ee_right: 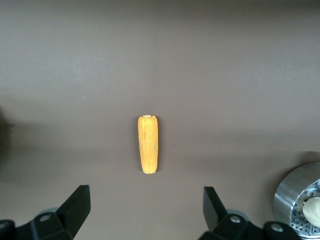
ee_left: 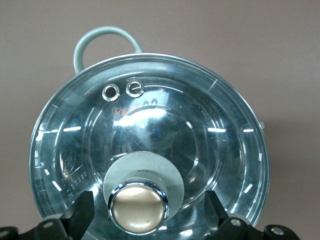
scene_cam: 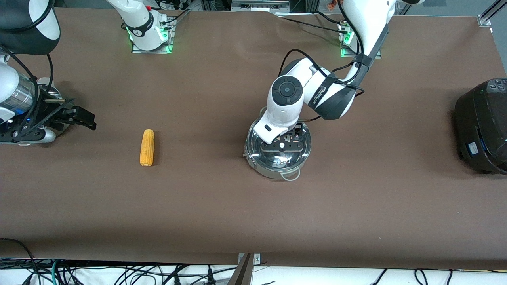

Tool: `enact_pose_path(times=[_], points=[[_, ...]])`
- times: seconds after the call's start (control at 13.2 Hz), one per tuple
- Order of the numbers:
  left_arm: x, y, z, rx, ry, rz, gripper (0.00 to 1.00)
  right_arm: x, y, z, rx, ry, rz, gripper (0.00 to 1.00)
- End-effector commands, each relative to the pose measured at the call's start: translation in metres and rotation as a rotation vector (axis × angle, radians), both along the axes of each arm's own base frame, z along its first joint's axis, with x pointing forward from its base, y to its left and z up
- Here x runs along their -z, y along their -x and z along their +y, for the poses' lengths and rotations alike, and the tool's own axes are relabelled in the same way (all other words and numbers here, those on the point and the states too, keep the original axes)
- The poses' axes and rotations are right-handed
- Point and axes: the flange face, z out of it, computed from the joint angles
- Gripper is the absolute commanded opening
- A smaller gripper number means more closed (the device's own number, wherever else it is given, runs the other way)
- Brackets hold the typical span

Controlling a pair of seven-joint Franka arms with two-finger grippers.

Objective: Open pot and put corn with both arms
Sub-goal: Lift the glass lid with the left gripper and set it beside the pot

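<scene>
Currently: left gripper [ee_left: 139, 212] poised low over pot [scene_cam: 278, 152] at mid-table, jaws open astride brass knob [ee_left: 138, 207] of lid [ee_left: 150, 150], not clamped; placement suits lid lift. Right gripper [scene_cam: 79, 116] up at right arm's end of table, jaws open, wrist camera aimed at corn [scene_cam: 147, 147]. Corn flat on table, well apart from pot.

My two arms are white and round, with dark grey bands at the joints. The left arm [scene_cam: 313, 93] has a big dark round cap and black cables strapped along it. Green lights glow at both bases. My right gripper [scene_cam: 81, 116] is black, and so are its pointed fingers [ee_right: 75, 205].
</scene>
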Motion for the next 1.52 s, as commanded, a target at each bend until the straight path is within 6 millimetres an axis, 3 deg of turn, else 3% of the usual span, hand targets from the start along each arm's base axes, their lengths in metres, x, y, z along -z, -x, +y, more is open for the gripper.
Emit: enact_pose_path(times=[0.0,0.08,0.23,0.46,0.61,0.91,1.06,1.14,1.44], points=[[0.004,0.001,0.002,0.076,-0.045,-0.02,0.7,-0.003,0.001,-0.002,0.013,-0.001,0.003,1.0],[0.003,0.001,0.002,0.081,-0.044,-0.021,0.54,-0.003,0.001,-0.002,0.013,-0.001,0.003,1.0],[0.002,0.002,0.001,0.081,-0.044,-0.022,0.32,-0.003,0.001,-0.002,0.013,-0.001,0.003,1.0],[0.002,0.002,0.001,0.08,-0.045,-0.02,0.19,-0.003,0.001,-0.002,0.013,-0.001,0.003,1.0],[-0.014,0.001,0.004,0.077,-0.044,-0.028,0.16,-0.003,0.001,-0.002,0.013,-0.001,0.003,1.0],[-0.107,0.019,0.016,0.064,-0.025,-0.053,0.16,-0.003,0.001,-0.002,0.013,-0.001,0.003,1.0],[-0.143,0.029,0.031,0.057,-0.039,-0.046,0.16,-0.003,0.001,-0.003,0.014,-0.001,0.003,1.0],[-0.154,0.028,0.046,0.065,-0.053,-0.037,0.16,-0.003,0.001,-0.002,0.013,-0.001,0.003,1.0],[-0.159,-0.015,0.16,0.222,-0.079,0.074,0.16,-0.002,0.001,-0.005,0.016,0.0,0.006,1.0]])
